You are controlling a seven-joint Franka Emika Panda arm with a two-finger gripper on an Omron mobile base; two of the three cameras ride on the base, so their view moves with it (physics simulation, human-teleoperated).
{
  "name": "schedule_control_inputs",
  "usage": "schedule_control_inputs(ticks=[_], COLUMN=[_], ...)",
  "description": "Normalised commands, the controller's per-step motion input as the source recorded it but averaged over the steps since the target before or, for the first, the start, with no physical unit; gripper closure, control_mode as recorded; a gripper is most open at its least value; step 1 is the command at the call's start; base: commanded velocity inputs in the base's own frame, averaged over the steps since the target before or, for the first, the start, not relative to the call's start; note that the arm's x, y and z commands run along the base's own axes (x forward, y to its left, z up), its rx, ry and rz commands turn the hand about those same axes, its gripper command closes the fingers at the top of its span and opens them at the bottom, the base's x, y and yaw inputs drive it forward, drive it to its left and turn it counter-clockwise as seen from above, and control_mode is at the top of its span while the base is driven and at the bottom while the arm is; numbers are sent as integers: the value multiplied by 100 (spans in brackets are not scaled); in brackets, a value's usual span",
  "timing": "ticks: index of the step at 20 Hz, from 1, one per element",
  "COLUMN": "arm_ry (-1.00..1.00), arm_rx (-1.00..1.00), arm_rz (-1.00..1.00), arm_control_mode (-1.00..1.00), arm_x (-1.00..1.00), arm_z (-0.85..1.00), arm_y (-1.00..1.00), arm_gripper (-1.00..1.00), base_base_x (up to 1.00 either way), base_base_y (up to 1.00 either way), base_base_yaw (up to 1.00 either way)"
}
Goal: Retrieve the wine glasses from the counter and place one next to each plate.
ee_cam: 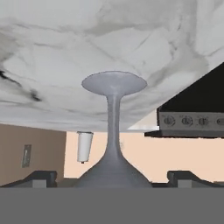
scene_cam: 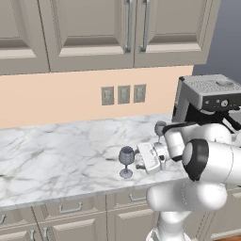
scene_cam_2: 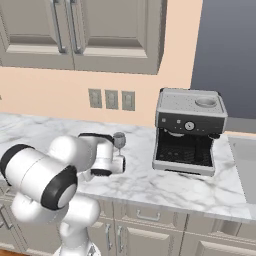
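One wine glass (scene_cam: pixel 126 157) stands upright on the marble counter (scene_cam: pixel 56 150) near its front edge. My gripper (scene_cam: pixel 138 159) reaches in sideways from the right, open, level with the bowl. In the hand view, which is rolled upside down, this wine glass (ee_cam: pixel 114 131) fills the middle. Its bowl lies between the two fingertips (ee_cam: pixel 41 177), which stand wide apart and do not touch it. A second wine glass (scene_cam: pixel 160 128) stands farther back, just behind my forearm, and rises above the wrist in the right base view (scene_cam_2: pixel 119 140). The plates are out of view.
A grey coffee machine (scene_cam: pixel 207 99) (scene_cam_2: pixel 189 130) stands on the counter to the right of the glasses. Outlet plates (scene_cam: pixel 123 94) are set in the peach backsplash, under beige wall cabinets (scene_cam: pixel 94 33). A sink (scene_cam_2: pixel 245 160) lies at the far right.
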Motion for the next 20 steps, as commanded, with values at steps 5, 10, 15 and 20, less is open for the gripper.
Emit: schedule_control_inputs(ticks=[5, 10, 15, 20], arm_ry=[12, 13, 13, 11], arm_rx=[3, 5, 3, 0], arm_rz=[0, 0, 0, 0], arm_control_mode=[-100, -100, -100, -100], arm_x=[0, 0, 2, 27], arm_z=[-24, -22, -20, -20], arm_y=[12, 8, 5, 1], arm_gripper=[-100, -100, -100, -100], base_base_x=[0, 0, 0, 0], base_base_y=[0, 0, 0, 0], base_base_yaw=[0, 0, 0, 0])
